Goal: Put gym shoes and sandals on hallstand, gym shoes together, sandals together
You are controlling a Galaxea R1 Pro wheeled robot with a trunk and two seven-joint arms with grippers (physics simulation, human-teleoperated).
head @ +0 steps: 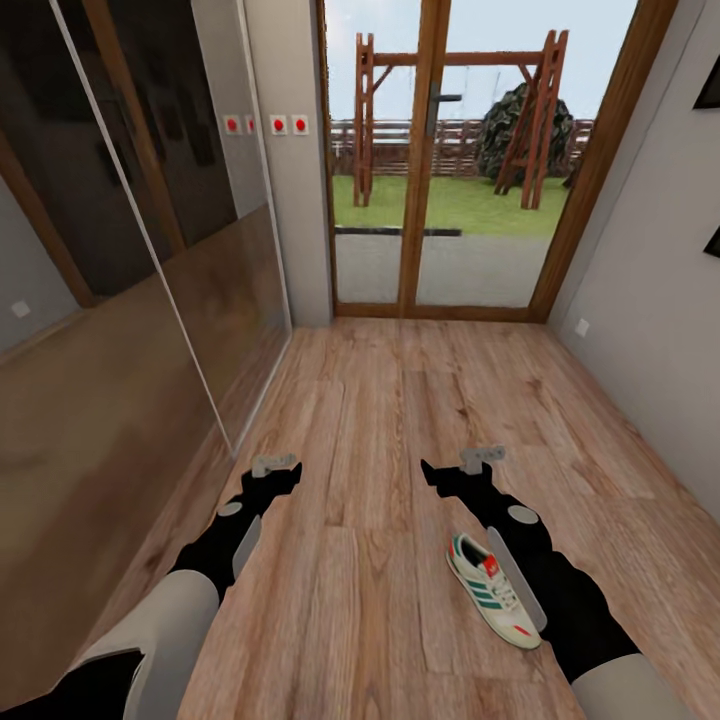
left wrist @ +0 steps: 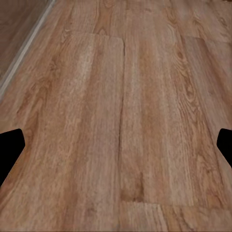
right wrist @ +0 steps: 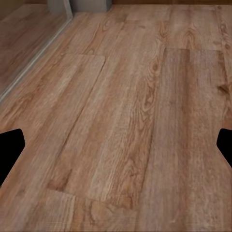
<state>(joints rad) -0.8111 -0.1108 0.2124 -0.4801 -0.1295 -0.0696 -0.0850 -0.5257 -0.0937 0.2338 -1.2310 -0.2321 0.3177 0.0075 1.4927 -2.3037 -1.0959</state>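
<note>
The corridor floor [head: 380, 420] is warm light-brown wood plank with clear grain and knots, and it runs from the bottom of the frame up to a glazed wooden door [head: 435, 160] at the top centre. A mirrored wardrobe [head: 130, 250] takes the whole left side; a pale wall [head: 650, 300] closes the right side. Between these two edges the middle of the floor is open.

One gym shoe [head: 492, 588] lies on the floor in the lower right of the head view, just beside the right arm — white, with green side stripes, a red-orange tongue patch and white laces.

The left pincer [head: 275, 464] hangs over bare planks at lower left, the right pincer [head: 482, 457] right of centre. In both wrist views the dark fingertips [left wrist: 10, 147] [right wrist: 10, 147] stand far apart at the frame edges, so both pincers are released and hold nothing.
</note>
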